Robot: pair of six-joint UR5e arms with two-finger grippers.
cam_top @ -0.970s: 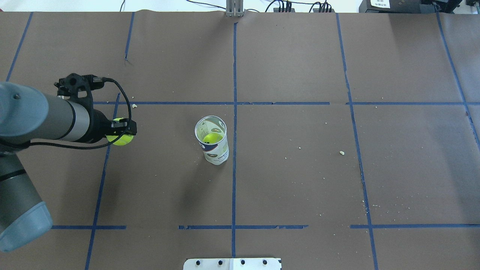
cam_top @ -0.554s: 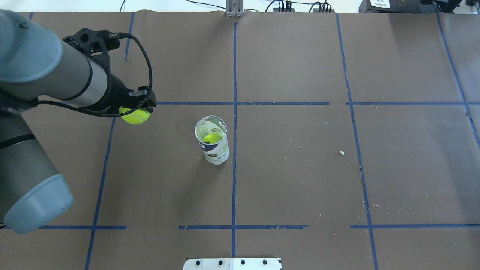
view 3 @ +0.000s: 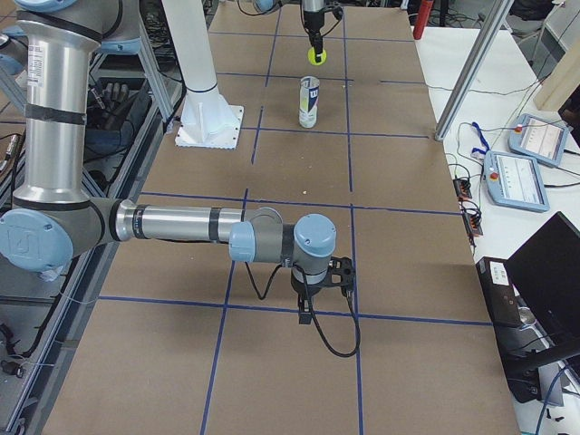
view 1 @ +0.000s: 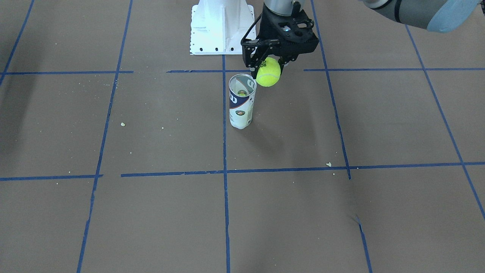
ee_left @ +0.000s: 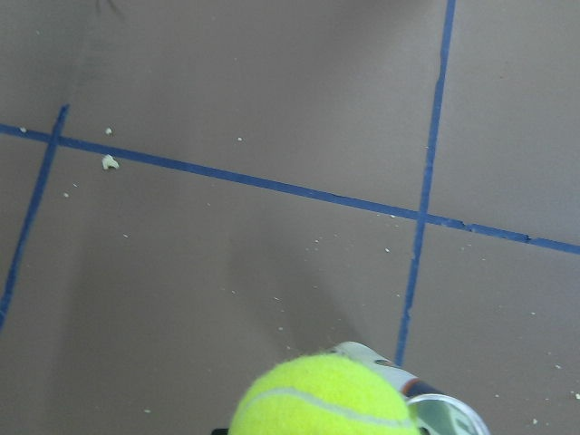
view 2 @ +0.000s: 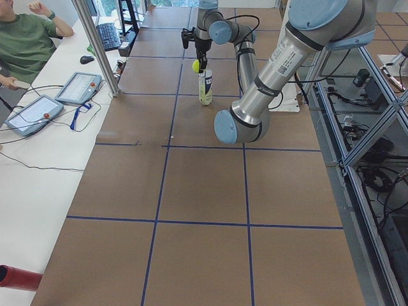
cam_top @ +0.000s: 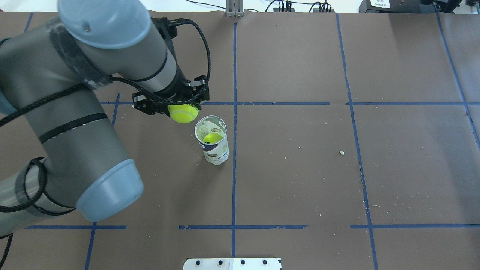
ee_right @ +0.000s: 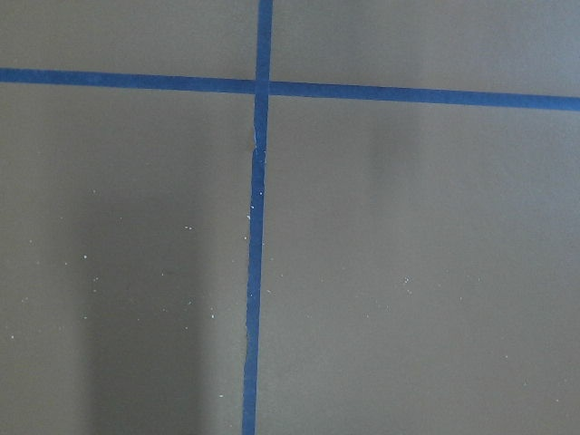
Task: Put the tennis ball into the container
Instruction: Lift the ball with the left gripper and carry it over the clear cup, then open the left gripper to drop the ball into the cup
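One tennis ball (cam_top: 183, 113), clamped in the left tool (view 1: 268, 69), hangs beside the container (view 1: 241, 102)'s mouth; right tool (view 3: 319, 288)'s empty, whether open or closed unclear.

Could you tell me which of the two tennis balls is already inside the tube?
The lower ball, sitting inside the upright container, visible through its mouth; the other tennis ball is outside, held in the left gripper.

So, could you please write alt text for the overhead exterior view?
The left gripper holds a tennis ball close beside the open mouth of an upright clear container on a brown table. A second ball lies inside.
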